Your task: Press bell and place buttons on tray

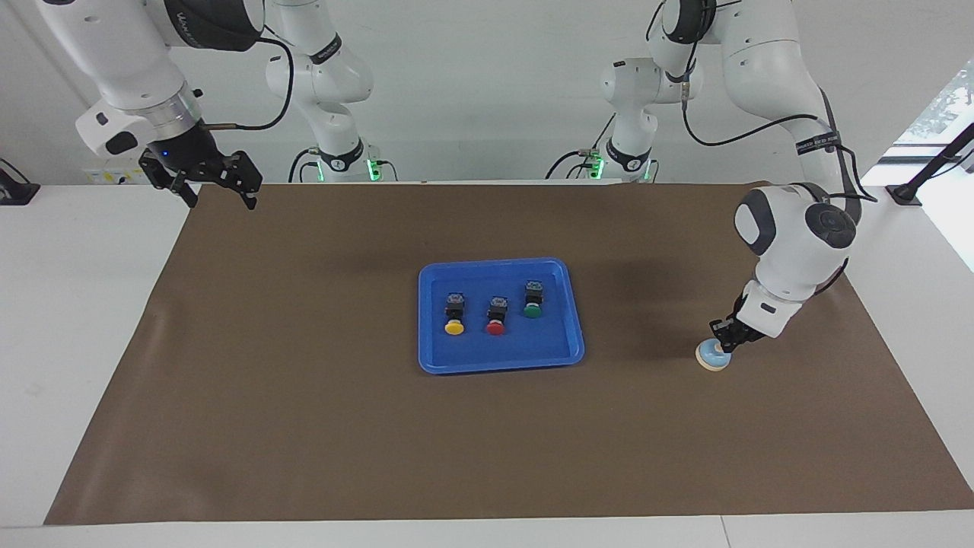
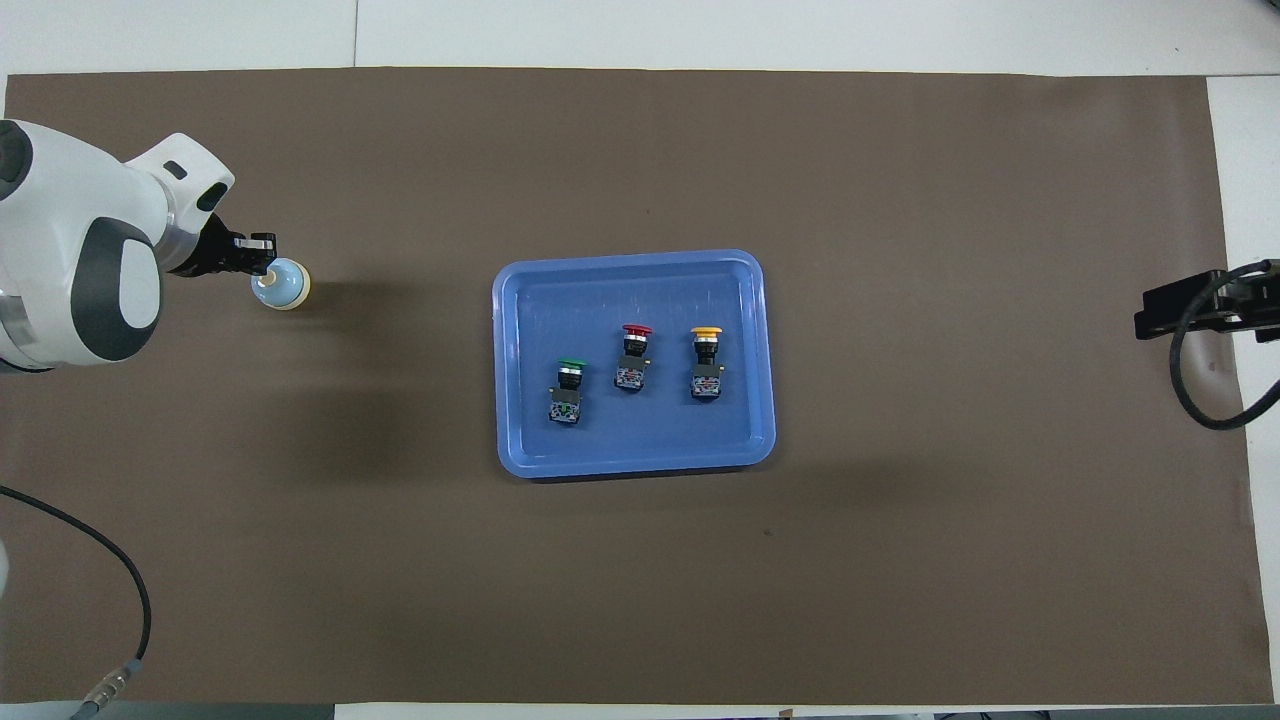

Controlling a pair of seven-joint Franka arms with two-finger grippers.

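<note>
Bright-blue tray (image 1: 501, 361), yellow button (image 1: 454, 327), red button (image 1: 495, 327), green button (image 1: 533, 310), light-blue bell (image 1: 711, 356), brown mat (image 1: 304, 426)
</note>
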